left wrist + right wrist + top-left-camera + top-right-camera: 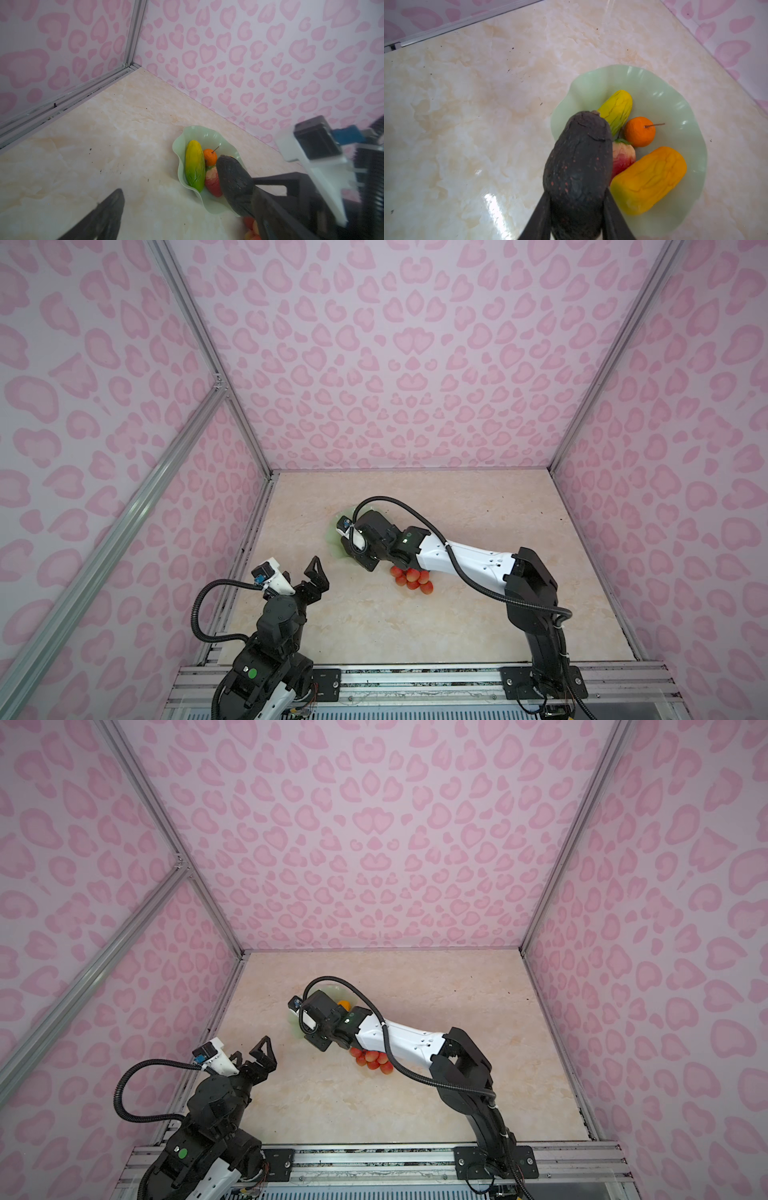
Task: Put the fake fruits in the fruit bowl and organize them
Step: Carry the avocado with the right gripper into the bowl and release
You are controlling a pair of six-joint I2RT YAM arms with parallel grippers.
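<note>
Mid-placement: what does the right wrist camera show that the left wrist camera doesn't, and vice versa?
Only the right wrist view: the yellow-orange fruit lying in the bowl.
Only the left wrist view: part of the grape bunch on the table, outside the bowl.
Both: the avocado held over the bowl, with the green-yellow fruit, orange and strawberry already inside.
</note>
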